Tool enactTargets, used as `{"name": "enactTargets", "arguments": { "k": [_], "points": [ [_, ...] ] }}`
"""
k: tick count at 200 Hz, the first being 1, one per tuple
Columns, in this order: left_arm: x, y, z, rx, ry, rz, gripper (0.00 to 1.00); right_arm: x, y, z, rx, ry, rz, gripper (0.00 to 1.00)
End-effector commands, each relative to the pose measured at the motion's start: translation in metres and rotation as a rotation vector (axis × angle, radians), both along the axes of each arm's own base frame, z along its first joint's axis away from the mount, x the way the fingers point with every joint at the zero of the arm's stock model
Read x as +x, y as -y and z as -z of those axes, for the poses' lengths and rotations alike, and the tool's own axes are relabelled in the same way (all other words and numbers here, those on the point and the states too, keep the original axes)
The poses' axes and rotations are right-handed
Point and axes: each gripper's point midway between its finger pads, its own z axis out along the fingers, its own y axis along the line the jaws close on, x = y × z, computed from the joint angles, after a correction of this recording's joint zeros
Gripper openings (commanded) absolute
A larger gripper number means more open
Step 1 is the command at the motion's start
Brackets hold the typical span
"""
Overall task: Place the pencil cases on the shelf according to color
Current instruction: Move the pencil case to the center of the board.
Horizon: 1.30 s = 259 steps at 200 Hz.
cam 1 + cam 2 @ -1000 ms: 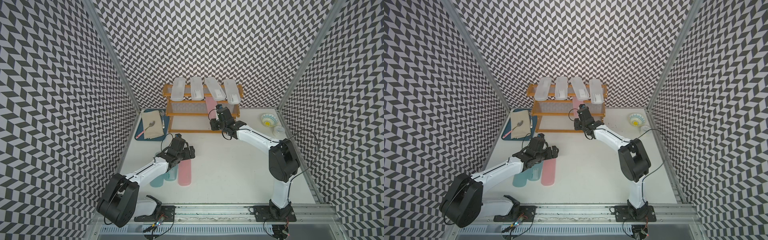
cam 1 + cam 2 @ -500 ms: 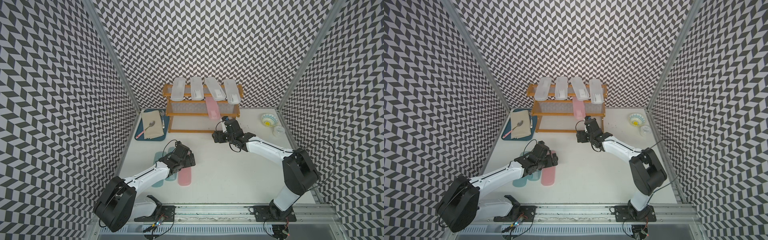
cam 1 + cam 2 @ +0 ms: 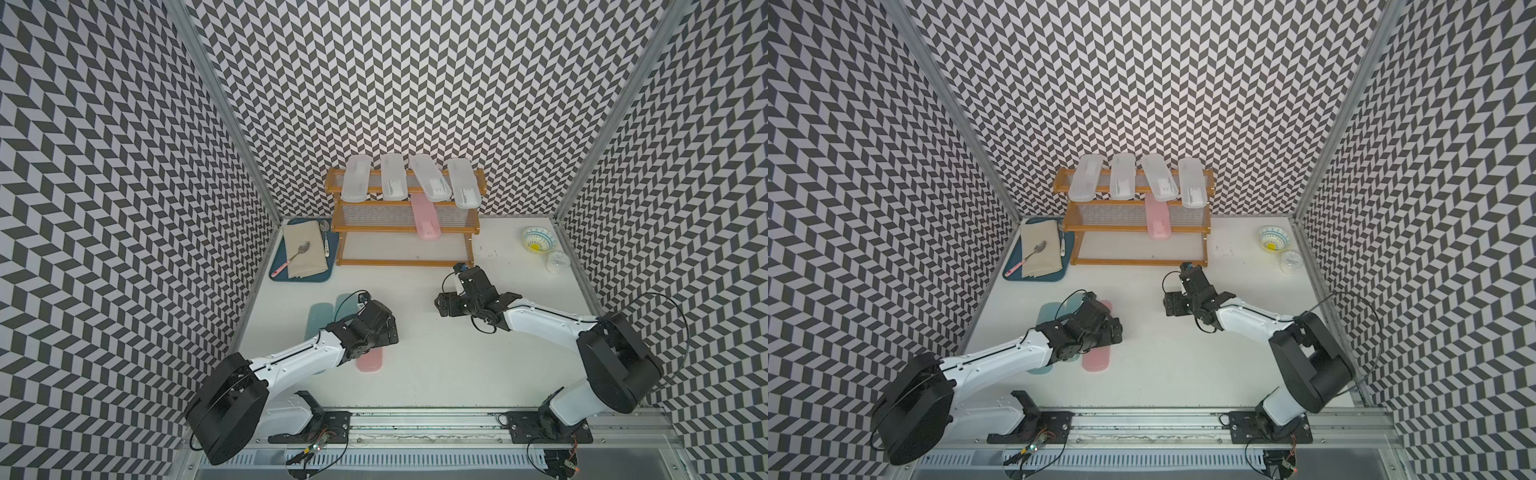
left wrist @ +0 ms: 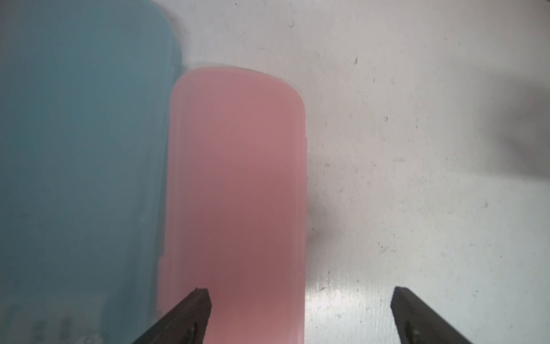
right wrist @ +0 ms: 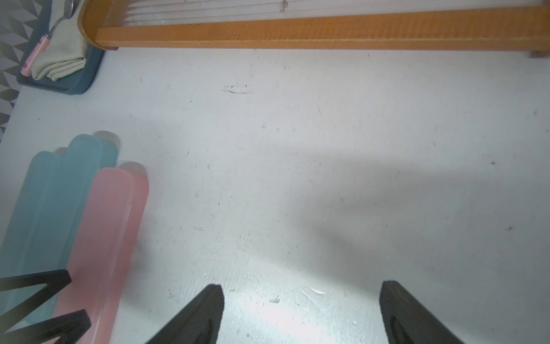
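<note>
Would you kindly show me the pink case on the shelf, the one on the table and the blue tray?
shelved pink case [image 3: 424, 216]: in a top view, its middle.
tabletop pink case [image 4: 235, 184]: left wrist view, top face.
blue tray [image 5: 62, 86]: right wrist view, rim.

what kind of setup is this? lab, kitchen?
Likely a robot test cell, not a home: chevron-patterned walls surround a white table, two white arms bolted to an aluminium rail, and a wooden shelf holds pencil cases.
</note>
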Motion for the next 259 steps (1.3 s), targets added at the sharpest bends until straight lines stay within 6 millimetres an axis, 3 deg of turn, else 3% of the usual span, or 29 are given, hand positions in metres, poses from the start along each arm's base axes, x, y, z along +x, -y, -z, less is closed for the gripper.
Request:
{"name": "enactTargets", "arguments": {
  "k": [1,29,51,78,126,179,212,259],
  "points": [
    [-0.016,0.011,0.019,0.01,-0.094,0.015,0.99,0.009,0.0,-0.02,0.015,0.084,0.019,0.87],
    [-0.001,0.027,0.001,0.042,-0.044,0.025,1.0,0.008,0.003,-0.025,0.017,0.097,0.024,0.88],
    [0.006,0.007,-0.007,0.166,-0.014,-0.02,1.0,0.006,0.003,-0.029,0.025,0.098,0.024,0.88],
    [-0.01,-0.018,-0.002,0.229,-0.05,-0.052,1.0,0.004,0.005,-0.031,0.034,0.103,0.029,0.88],
    [-0.044,-0.022,0.012,0.106,-0.128,-0.031,1.0,0.001,0.006,-0.026,0.032,0.091,0.028,0.88],
    [-0.054,-0.035,0.024,0.161,-0.174,-0.041,1.0,0.005,0.002,-0.027,0.036,0.087,0.022,0.89],
    [-0.046,-0.021,0.033,0.16,-0.181,-0.002,1.0,0.004,0.002,-0.026,0.031,0.084,0.023,0.88],
    [-0.017,0.029,0.032,0.146,-0.143,0.087,1.0,-0.002,0.016,-0.026,0.003,0.095,0.055,0.88]
  ]
}}
